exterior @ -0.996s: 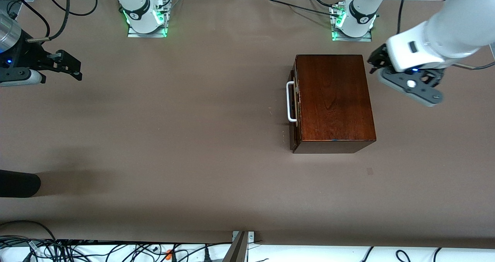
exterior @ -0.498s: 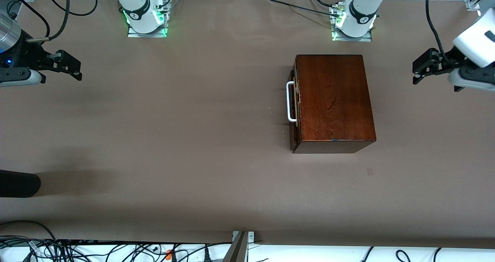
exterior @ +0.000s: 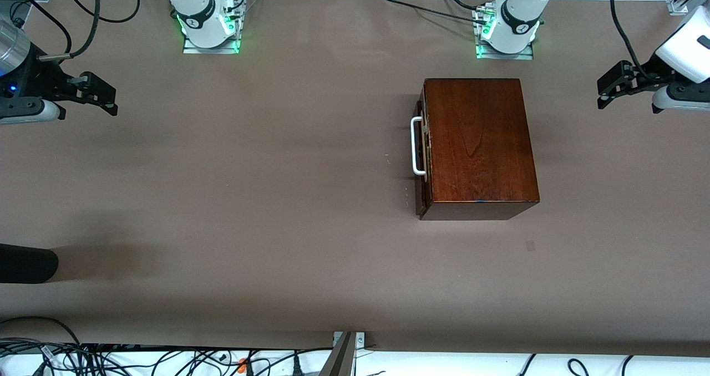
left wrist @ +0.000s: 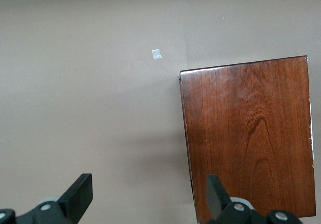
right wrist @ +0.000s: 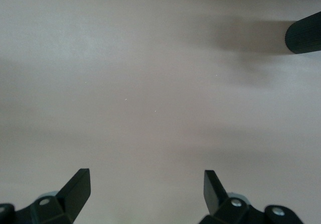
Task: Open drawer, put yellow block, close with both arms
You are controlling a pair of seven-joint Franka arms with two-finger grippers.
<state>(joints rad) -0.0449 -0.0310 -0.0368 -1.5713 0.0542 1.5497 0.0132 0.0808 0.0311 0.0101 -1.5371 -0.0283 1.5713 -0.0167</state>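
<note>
The dark reddish-brown wooden box [exterior: 480, 143] stands toward the left arm's end of the table. Its drawer [exterior: 420, 159] is pushed in, with the white bar handle [exterior: 415, 146] facing the right arm's end. The box top also shows in the left wrist view [left wrist: 251, 138]. My left gripper [exterior: 602, 93] is open and empty, up in the air beside the box toward the left arm's end; it also shows in its wrist view [left wrist: 149, 196]. My right gripper [exterior: 111, 100] is open and empty over bare table at the right arm's end; it also shows in its wrist view [right wrist: 147, 186]. The yellow block is out of view.
A black cylinder [exterior: 28, 263] pokes in at the right arm's end, nearer the camera; it also shows in the right wrist view [right wrist: 303, 33]. A small pale patch [exterior: 531, 245] lies on the brown table [exterior: 266, 187] near the box. Cables run along the front edge.
My left gripper has drawn away from the box's end toward the left arm's end of the table. The right arm has not moved. The box and drawer are unchanged.
</note>
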